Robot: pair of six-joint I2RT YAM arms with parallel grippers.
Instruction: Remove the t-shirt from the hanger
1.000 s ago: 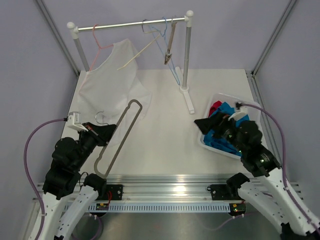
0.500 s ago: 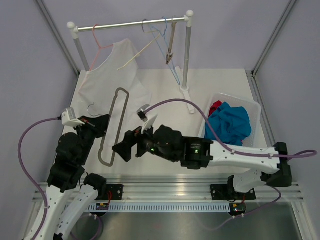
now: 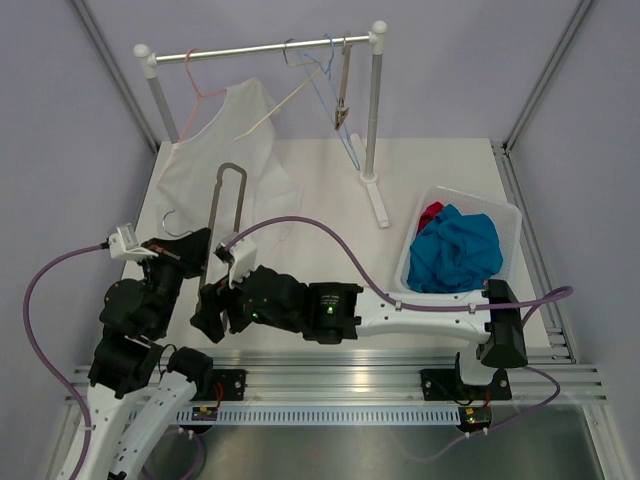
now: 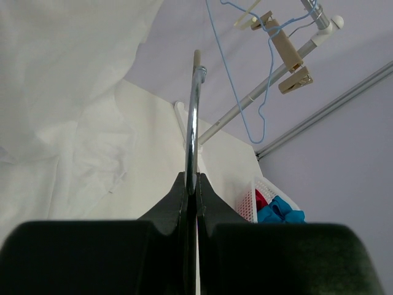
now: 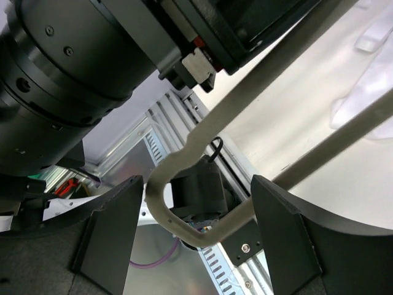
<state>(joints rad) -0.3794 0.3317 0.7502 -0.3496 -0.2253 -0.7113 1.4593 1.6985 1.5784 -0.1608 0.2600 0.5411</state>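
The left tool [image 4: 191, 190] is clamped shut on the shaft of a grey hanger [image 4: 192, 123]. The right tool [image 5: 196, 227], stretched across to the left side, is spread wide, with the hanger's bent lower end between its fingers [image 5: 113, 233]. The white t-shirt [image 3: 235, 150] hangs from a pink hanger [image 3: 197, 92] on the rail [image 3: 260, 48], its lower part draped onto the surface [image 3: 440, 160].

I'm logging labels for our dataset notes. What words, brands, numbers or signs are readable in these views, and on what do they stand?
None: no readable text shows in any view.
The white t-shirt, the metal hanger and the basket carry no print that can be seen.
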